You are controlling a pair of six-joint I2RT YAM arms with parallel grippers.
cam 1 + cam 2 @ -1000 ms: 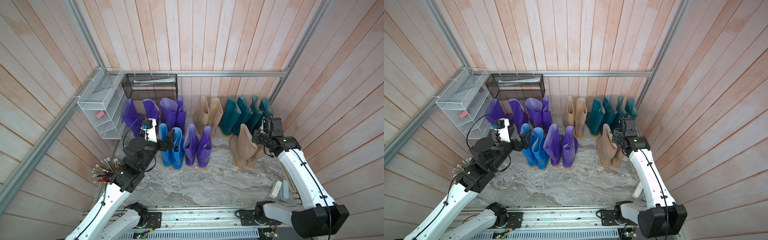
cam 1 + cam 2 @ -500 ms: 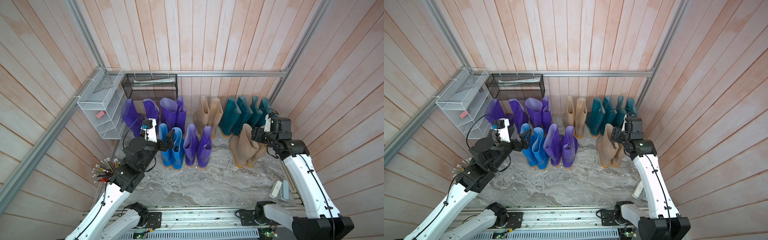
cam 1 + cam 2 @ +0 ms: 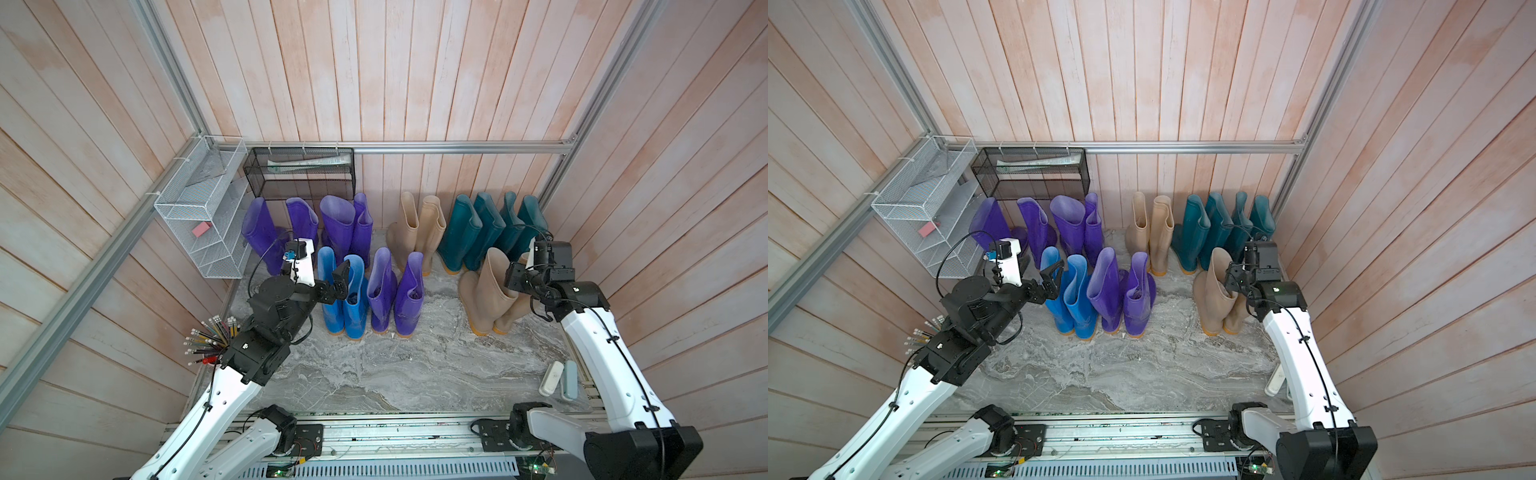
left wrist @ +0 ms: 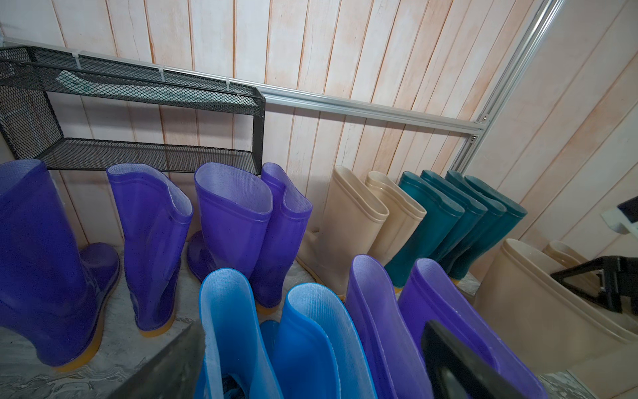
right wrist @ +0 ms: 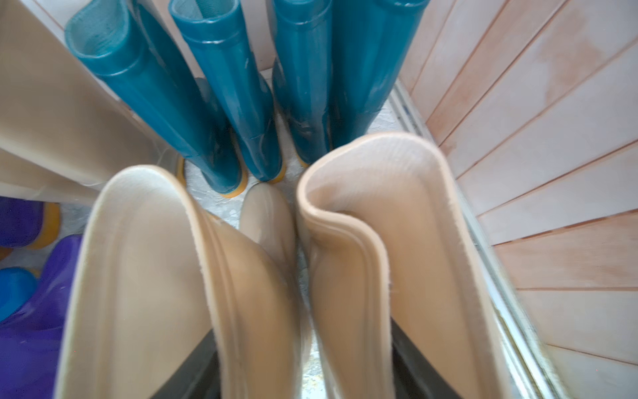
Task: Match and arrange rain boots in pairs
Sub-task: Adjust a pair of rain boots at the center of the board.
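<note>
the left pincer (image 3: 337, 283) is spread wide at the tops of the blue boots (image 3: 354, 309), just left of the middle of the frame. the right pincer (image 3: 514, 277) is over the beige boots (image 3: 484, 291) at the middle right, one finger in each. i cannot tell if it squeezes them.

Many rain boots (image 3: 338, 224) stand in rows on a grey floor (image 3: 395, 374).
Purple, tan and dark green ones line the back wall; the left gripper (image 3: 337, 281) is wide open by the blue pair (image 3: 352, 309).
</note>
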